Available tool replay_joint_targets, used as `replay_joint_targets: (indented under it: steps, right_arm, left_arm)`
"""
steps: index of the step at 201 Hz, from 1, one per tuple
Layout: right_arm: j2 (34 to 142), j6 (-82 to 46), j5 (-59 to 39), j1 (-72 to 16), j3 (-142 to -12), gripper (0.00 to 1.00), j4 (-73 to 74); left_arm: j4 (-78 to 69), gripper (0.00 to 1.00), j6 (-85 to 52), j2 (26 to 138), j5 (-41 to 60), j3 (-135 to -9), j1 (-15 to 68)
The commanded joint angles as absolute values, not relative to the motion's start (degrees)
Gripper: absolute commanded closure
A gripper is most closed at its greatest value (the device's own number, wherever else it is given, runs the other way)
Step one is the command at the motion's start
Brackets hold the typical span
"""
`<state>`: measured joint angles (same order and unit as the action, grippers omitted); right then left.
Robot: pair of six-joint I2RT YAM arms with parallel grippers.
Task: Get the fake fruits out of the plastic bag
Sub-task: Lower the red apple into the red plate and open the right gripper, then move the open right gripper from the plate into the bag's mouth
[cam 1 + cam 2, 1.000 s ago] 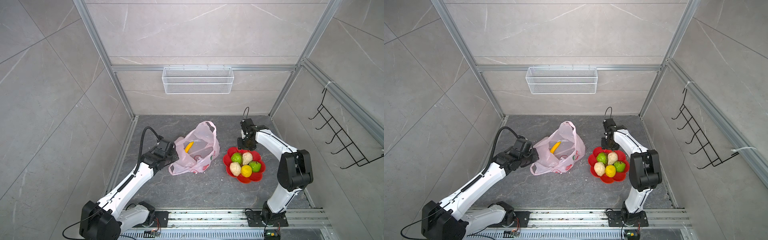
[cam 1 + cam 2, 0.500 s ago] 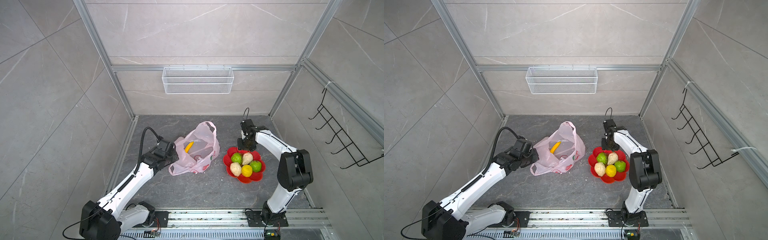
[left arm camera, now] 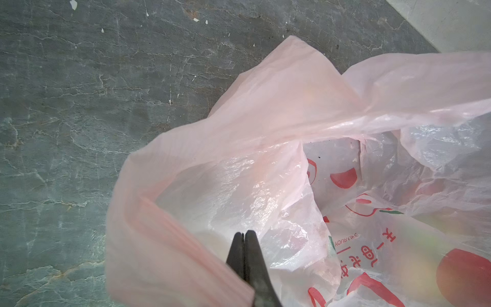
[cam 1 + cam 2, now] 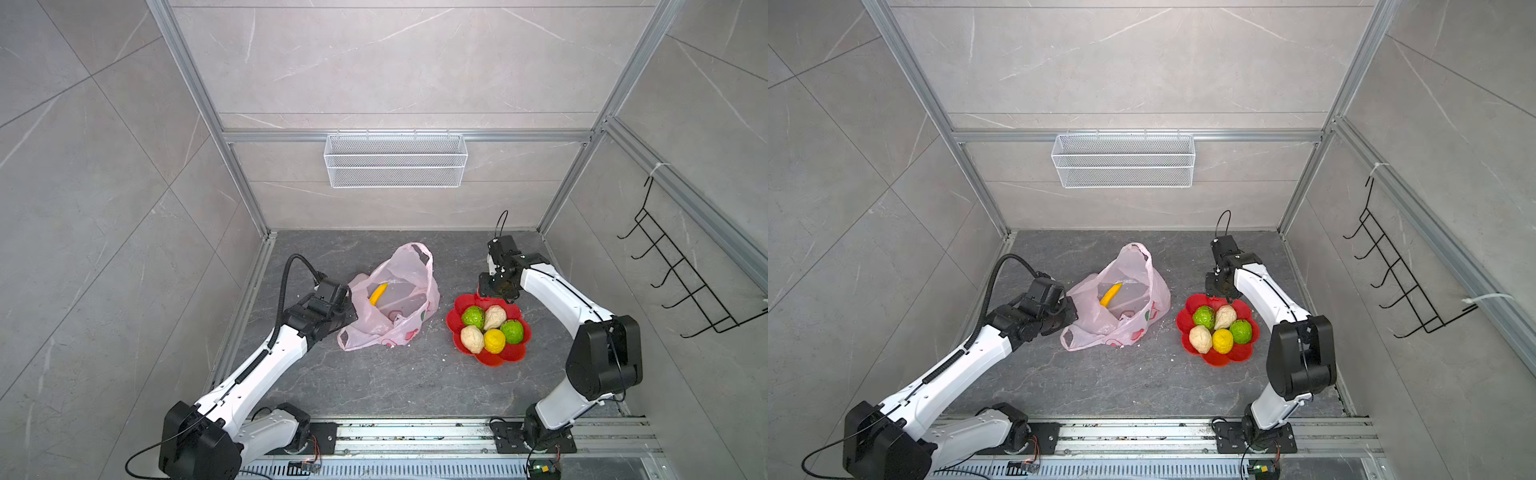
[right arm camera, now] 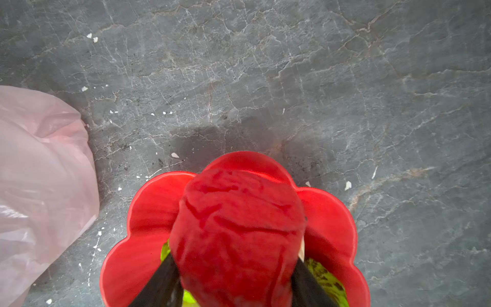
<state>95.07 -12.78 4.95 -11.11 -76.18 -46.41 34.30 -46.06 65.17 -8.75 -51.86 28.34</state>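
Placement now: right gripper (image 5: 235, 256) grasps the glossy red lumpy plastic fruit (image 5: 239, 226) over the red flower-shaped dish (image 5: 148, 207) — lower, then open gently; left gripper (image 3: 243, 236) pinches the thin pale-pink plastic bag (image 4: 409, 270), yellow banana (image 4: 378, 294) inside

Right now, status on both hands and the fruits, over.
Left hand shut on plastic bag rim. Right hand shut on red fruit above red dish. Banana inside bag. Nothing in the way.
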Motion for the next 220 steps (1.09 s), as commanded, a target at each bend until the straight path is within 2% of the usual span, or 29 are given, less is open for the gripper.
replay_joint_targets:
  steps: [1, 109, 220]
  right_arm:
    - [96.6, -12.4, 4.9, -11.0, -74.8, 0.59, -45.6]
    - [101.1, -12.7, 5.4, -10.9, -73.6, 0.54, -43.8]
    - [98.6, -13.4, 5.7, -10.9, -72.7, 0.27, -43.9]
  left_arm:
    - [33.8, 1.00, -46.6, 64.0, -8.5, -52.1, 28.1]
    - [34.7, 1.00, -46.6, 63.3, -9.1, -52.1, 28.1]
    - [34.3, 1.00, -46.4, 63.4, -9.0, -51.9, 28.1]
